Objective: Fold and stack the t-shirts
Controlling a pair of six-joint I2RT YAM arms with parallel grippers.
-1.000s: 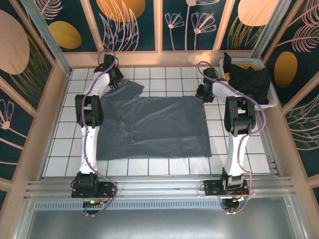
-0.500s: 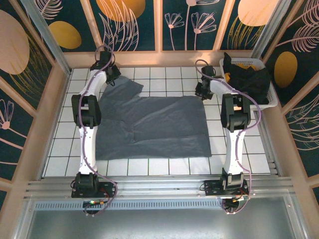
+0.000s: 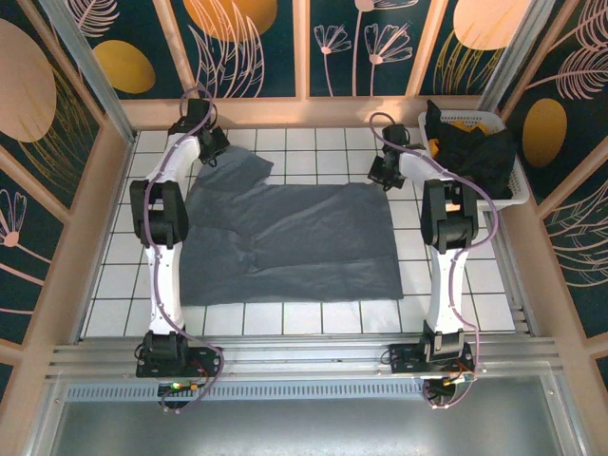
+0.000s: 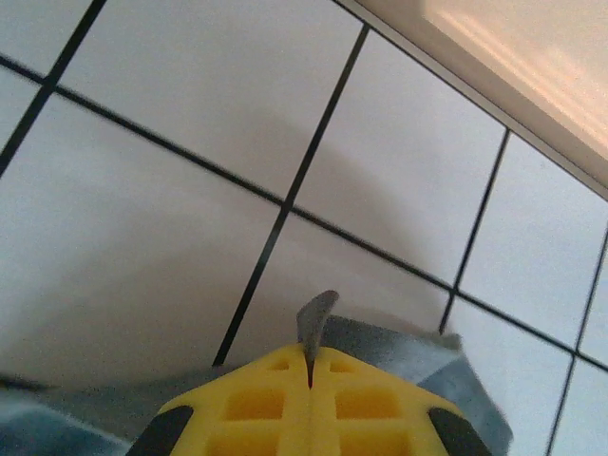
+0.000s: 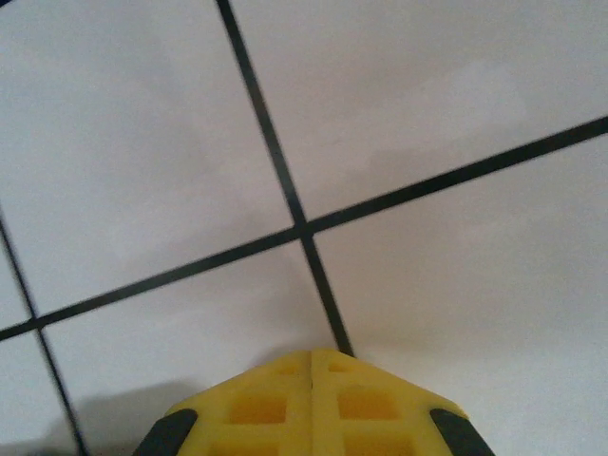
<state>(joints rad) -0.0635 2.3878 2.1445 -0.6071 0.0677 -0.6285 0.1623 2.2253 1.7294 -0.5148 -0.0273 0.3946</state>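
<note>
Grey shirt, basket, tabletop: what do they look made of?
Grey shirt: soft matte cloth, probably a knit, judging by its creases and limp folds.
Basket: rigid white plastic by the look, with a moulded rim and a slight gloss.
Tabletop: smooth white squares with dark grid lines and a faint sheen. It could be ceramic tile or a printed laminate; I cannot tell which.

2 arms (image 3: 164,275): white links, black joints (image 3: 157,214), lilac cables (image 3: 218,359); yellow gridded end effector fingers (image 4: 256,404), black corners.
</note>
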